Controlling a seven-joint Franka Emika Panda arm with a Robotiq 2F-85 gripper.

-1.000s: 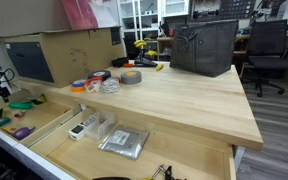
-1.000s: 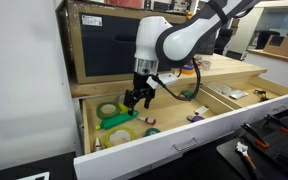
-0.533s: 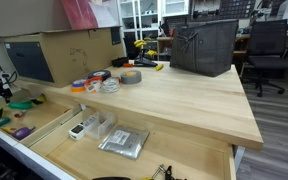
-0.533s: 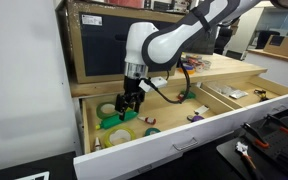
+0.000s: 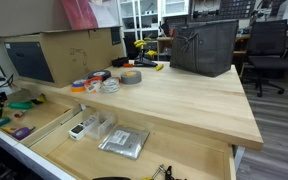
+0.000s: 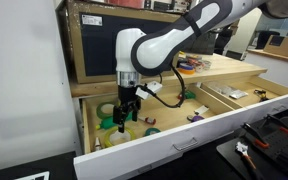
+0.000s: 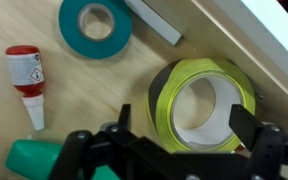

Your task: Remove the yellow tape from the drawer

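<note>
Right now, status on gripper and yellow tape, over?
Gripper open, above the yellow tape. Tape lies flat in the drawer, not lifted. Teal roll and red-capped bottle nearby, apart from it.

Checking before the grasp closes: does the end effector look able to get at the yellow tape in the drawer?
Probably yes. In the wrist view the open end effector hangs over the yellow tape, fingers either side, nothing on top; the wall of the drawer looks close beside it.

An exterior view stands above the tabletop's (image 5: pixel 184 95) front corner, facing across it into the room. The drawer (image 5: pixel 189 150) (image 6: pixel 174 143) shows in both exterior views, one facing its front. The wrist view looks straight down into it, close, with the fingers (image 7: pixel 244 128) at the bottom edge.
</note>
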